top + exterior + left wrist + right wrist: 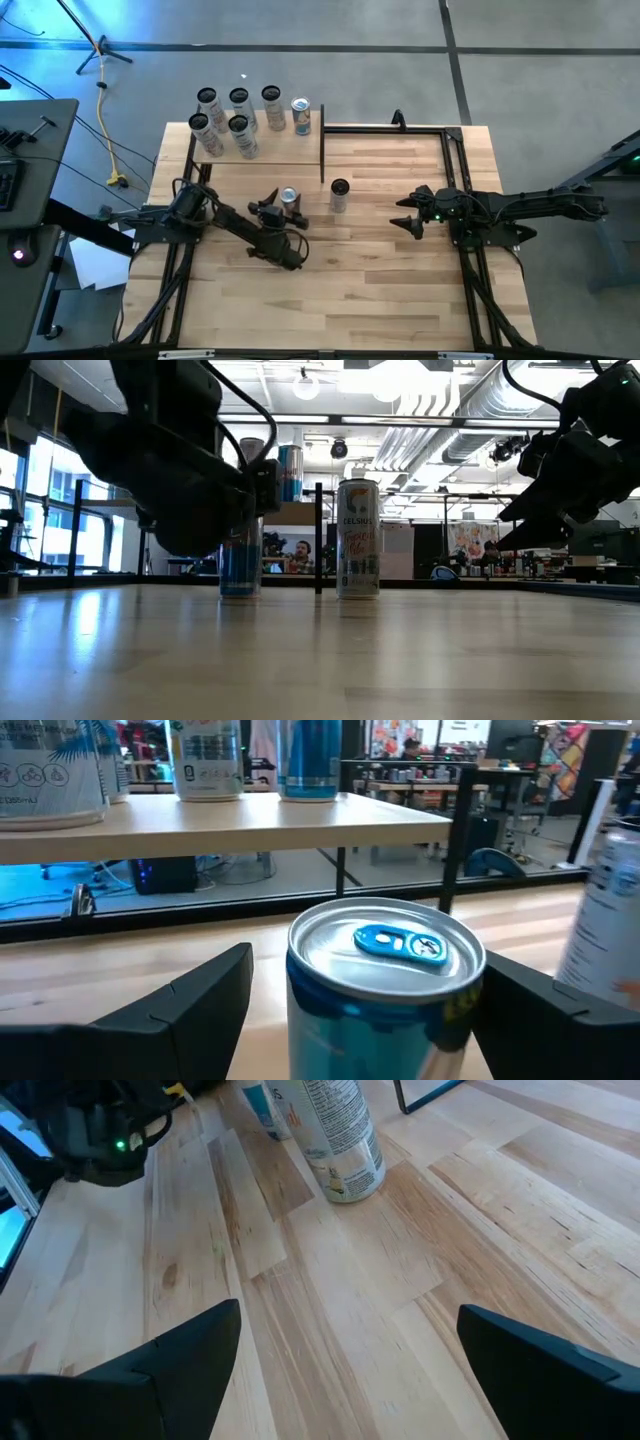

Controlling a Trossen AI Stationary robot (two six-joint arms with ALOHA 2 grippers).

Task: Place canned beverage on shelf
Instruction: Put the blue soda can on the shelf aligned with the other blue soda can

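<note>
From where I stand, the near half of the bench [400, 300] is bare plank, with both arms working over its middle. The left gripper [283, 207] hovers above the bench with its fingers spread wide to either side of a blue can [290, 197]; the left wrist view shows the can's silver lid and blue tab centred between the two dark fingers [190, 995], with a gap on each side, so I judge it is lined up for a grasp but not yet squeezing. That placement makes sense: the can stands upright and the fingers come at it level, ready to close on its sides.

Just beside it, toward the right arm, a white can [339, 195] stands upright on the bench, apart from the blue one, probably waiting its turn. The right gripper [408, 212] hovers above the planks well clear of both cans, fingers wide and empty, pointing toward the white can.

Farther back, at the far left corner, the shelf [275, 150] rises on thin black posts. Six cans [240, 125] stand on its pale board, in two rows, with two cans at the left close to the near edge. The blue can belongs up there next.
</note>
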